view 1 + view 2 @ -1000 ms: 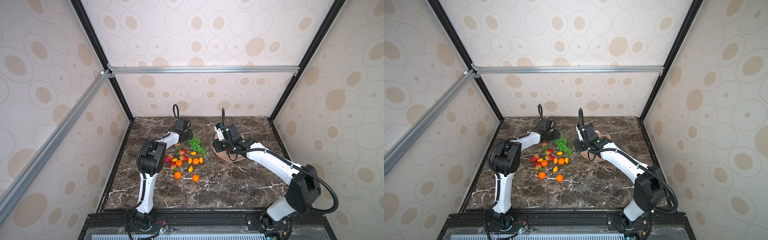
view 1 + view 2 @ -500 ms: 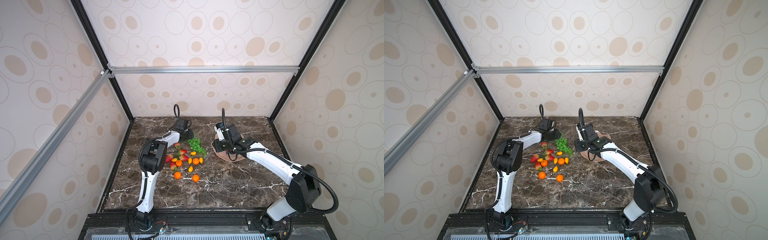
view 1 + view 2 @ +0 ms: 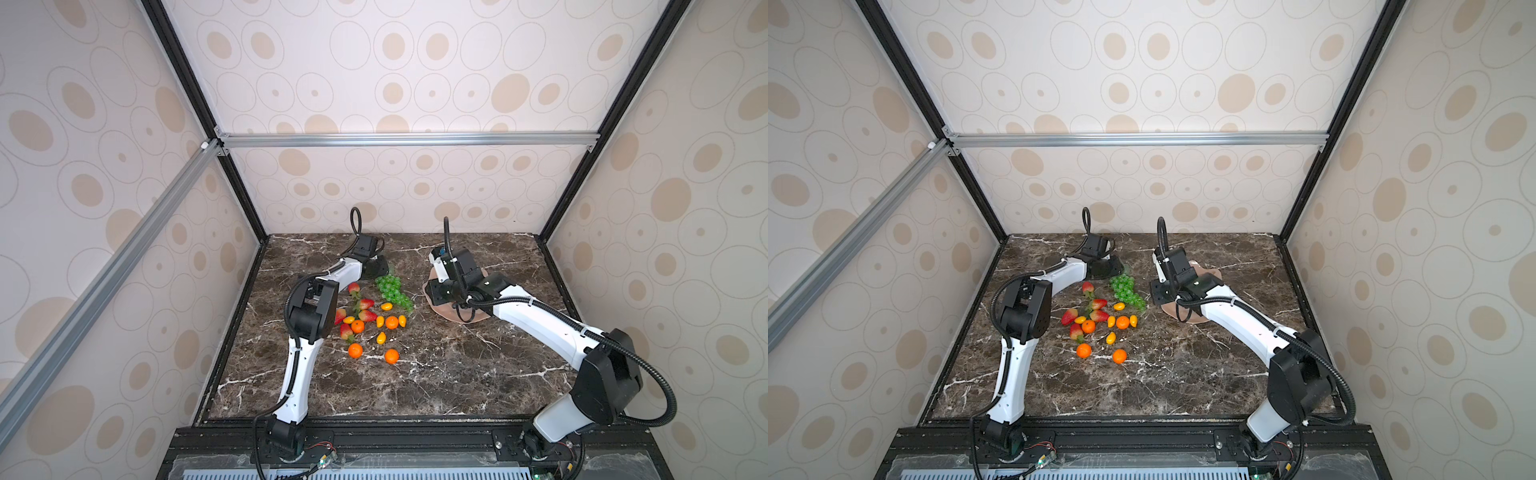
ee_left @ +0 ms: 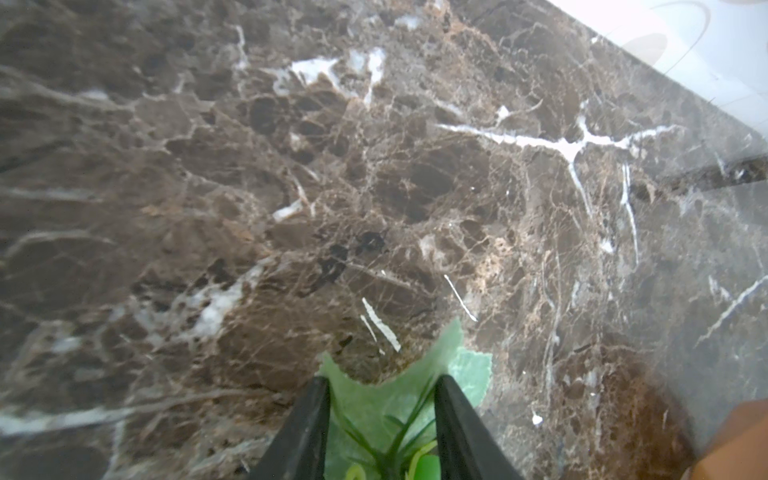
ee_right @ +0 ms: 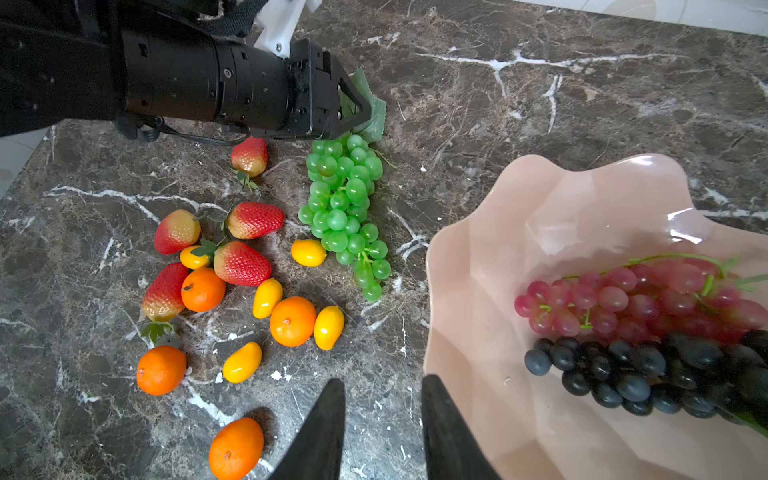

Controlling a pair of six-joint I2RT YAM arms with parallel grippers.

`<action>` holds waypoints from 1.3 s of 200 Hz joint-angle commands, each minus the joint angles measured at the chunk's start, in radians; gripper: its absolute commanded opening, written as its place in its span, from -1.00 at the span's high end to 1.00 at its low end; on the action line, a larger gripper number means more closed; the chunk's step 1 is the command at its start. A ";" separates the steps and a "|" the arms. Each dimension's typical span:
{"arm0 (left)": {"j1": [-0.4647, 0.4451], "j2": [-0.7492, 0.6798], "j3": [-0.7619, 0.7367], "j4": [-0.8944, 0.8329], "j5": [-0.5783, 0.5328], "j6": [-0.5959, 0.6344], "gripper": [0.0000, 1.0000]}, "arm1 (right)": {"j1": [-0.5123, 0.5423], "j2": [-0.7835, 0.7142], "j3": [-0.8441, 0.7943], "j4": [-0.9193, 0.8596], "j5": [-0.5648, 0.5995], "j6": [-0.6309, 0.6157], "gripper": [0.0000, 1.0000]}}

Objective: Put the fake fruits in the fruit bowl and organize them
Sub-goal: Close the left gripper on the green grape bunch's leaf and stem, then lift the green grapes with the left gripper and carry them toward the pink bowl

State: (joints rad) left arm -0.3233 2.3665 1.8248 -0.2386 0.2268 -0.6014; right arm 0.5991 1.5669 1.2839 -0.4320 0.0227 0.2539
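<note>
A green grape bunch (image 3: 390,293) (image 3: 1126,291) (image 5: 345,208) lies on the marble. My left gripper (image 3: 381,267) (image 3: 1115,268) (image 4: 380,380) (image 5: 361,112) is low at its stem end. Its jaws stand apart on either side of the pale leaf (image 4: 395,386) and the thin stem, not pinching them. Several strawberries (image 5: 255,220), tangerines (image 5: 293,321) and kumquats (image 5: 308,252) lie loose nearby. The pink fruit bowl (image 3: 449,313) (image 3: 1173,309) (image 5: 457,249) holds a red-purple grape bunch (image 5: 631,299) and a black one (image 5: 648,374). My right gripper (image 5: 382,380) (image 3: 432,291) hovers open and empty beside the bowl's rim.
The back wall (image 4: 706,54) stands close behind the left gripper. The tangerines sit well clear of the right gripper's fingers. The right arm (image 3: 540,320) reaches over the bowl and hides most of it in both top views.
The left gripper's jaws have drawn a little closer together round the grape stem. The left arm has shifted slightly, the right arm has not, and no fruit has moved.
</note>
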 commanded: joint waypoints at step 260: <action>0.026 -0.242 -0.179 0.259 0.145 0.069 1.00 | -0.004 -0.095 -0.080 0.069 0.076 0.056 0.30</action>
State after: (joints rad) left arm -0.3046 2.2112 1.6909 -0.1028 0.3267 -0.5522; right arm 0.5991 1.5158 1.2251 -0.4015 0.0608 0.2874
